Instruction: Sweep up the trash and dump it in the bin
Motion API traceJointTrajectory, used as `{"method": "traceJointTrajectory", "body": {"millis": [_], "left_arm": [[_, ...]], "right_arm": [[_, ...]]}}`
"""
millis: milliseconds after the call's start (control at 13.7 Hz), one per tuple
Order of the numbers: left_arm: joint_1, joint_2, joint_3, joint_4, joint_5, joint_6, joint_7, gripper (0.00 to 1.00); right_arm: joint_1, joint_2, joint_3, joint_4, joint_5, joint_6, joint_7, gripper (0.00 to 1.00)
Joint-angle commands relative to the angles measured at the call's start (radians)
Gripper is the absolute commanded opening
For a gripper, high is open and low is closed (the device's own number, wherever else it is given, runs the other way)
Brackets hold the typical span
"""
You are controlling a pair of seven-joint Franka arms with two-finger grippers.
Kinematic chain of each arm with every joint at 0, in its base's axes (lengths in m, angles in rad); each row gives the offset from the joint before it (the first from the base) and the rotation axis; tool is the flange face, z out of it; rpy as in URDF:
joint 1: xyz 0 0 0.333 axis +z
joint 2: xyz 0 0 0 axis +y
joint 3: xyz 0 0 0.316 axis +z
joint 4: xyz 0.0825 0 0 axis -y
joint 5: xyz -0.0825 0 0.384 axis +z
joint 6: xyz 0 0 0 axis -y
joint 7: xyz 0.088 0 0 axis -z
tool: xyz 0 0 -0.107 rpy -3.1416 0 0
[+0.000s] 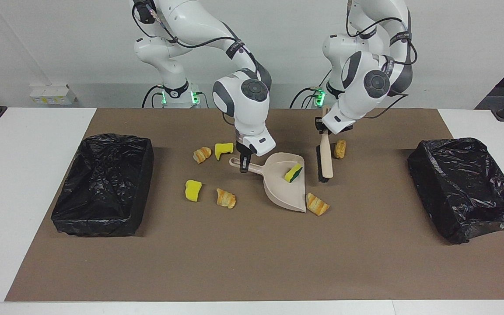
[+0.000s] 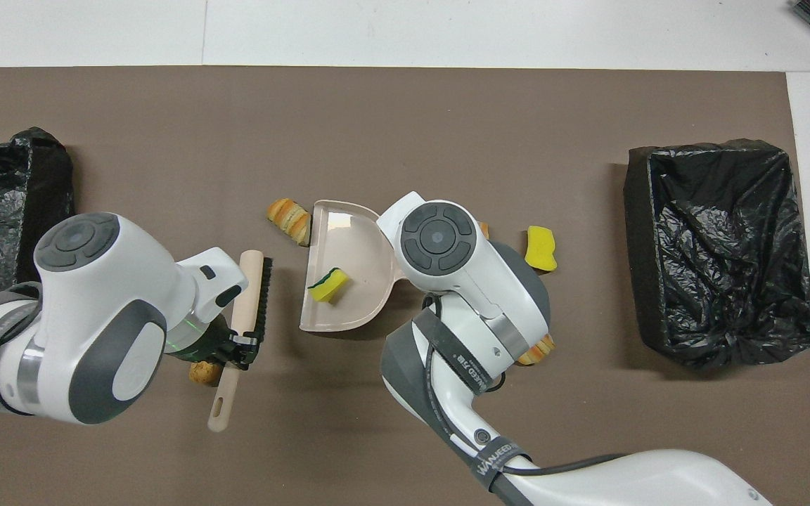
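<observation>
My right gripper (image 1: 243,165) is shut on the handle of the beige dustpan (image 1: 283,183), which rests on the mat; the wrist hides this grip from overhead. A green-backed yellow sponge (image 1: 293,173) (image 2: 329,284) lies inside the dustpan (image 2: 349,309). My left gripper (image 1: 324,131) (image 2: 240,346) is shut on the beige brush (image 1: 325,159) (image 2: 252,299), held beside the pan toward the left arm's end. Trash on the mat: a croissant (image 1: 317,204) (image 2: 290,219) at the pan's mouth and a bread piece (image 1: 339,149) (image 2: 202,372) beside the brush.
More trash lies toward the right arm's end: two yellow sponges (image 1: 224,149) (image 1: 193,190) and two croissants (image 1: 202,154) (image 1: 225,198). One black-lined bin (image 1: 103,183) (image 2: 721,246) stands at the right arm's end, another bin (image 1: 466,188) (image 2: 4,225) at the left arm's end.
</observation>
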Motion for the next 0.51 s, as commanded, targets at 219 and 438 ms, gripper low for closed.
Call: {"method": "traceJointTrajectory", "body": {"millis": [219,438], "left_arm": [[0.022,-0.225,-0.009,-0.197,0.012,-0.031,-0.44,0.0],[0.022,-0.343,-0.012,-0.327,0.012,-0.011,-0.546,0.0]], "right_arm": [[-0.021,-0.011,0.007,-0.024,0.007,0.059,-0.033,0.0],[-0.022,-0.011,0.007,-0.026,0.007,0.061,-0.04,0.0]]}}
